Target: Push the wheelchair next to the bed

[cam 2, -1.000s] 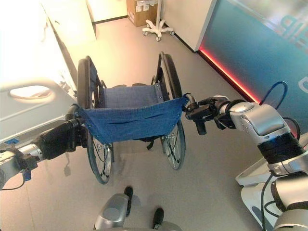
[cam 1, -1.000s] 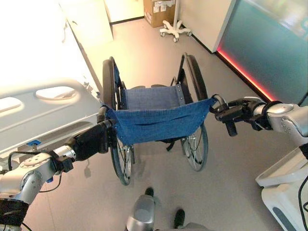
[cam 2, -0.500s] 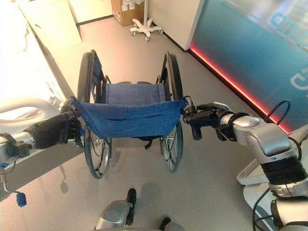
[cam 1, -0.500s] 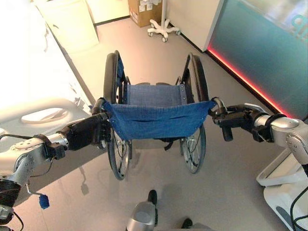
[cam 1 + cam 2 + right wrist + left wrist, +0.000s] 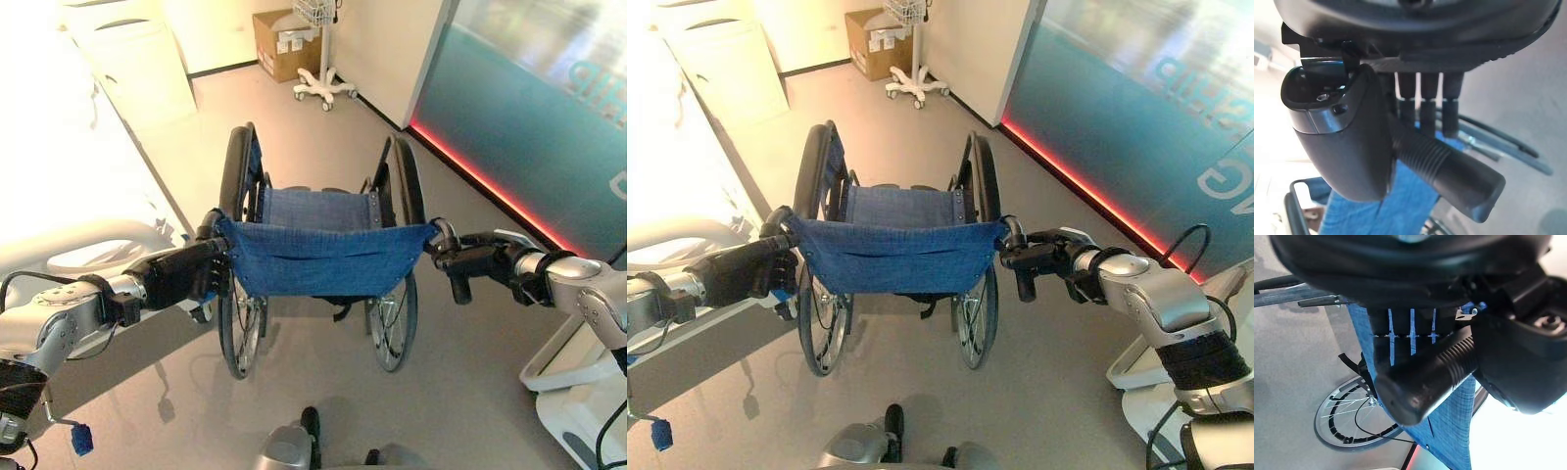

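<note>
The wheelchair [image 5: 323, 257] has a blue cloth back and seat and big black wheels, and stands on the grey floor facing away from me. The white bed [image 5: 59, 186] runs along its left side, close to the left wheel. My left hand [image 5: 181, 274] is shut on the left push handle [image 5: 1425, 377], fingers curled round the ribbed black grip. My right hand [image 5: 482, 259] is shut on the right push handle [image 5: 1449, 169], whose end sticks out past the thumb [image 5: 1347, 147].
A white cabinet [image 5: 147, 69] stands ahead on the left. A cardboard box [image 5: 279, 44] and a wheeled stand base [image 5: 318, 88] are by the far wall. A teal glass wall [image 5: 519, 117] with a red light strip borders the right. A white cart [image 5: 578, 362] sits near my right arm.
The camera has moved forward. The wheelchair has rolled ahead along the bed and turned slightly. Both hands have kept hold of the handles.
</note>
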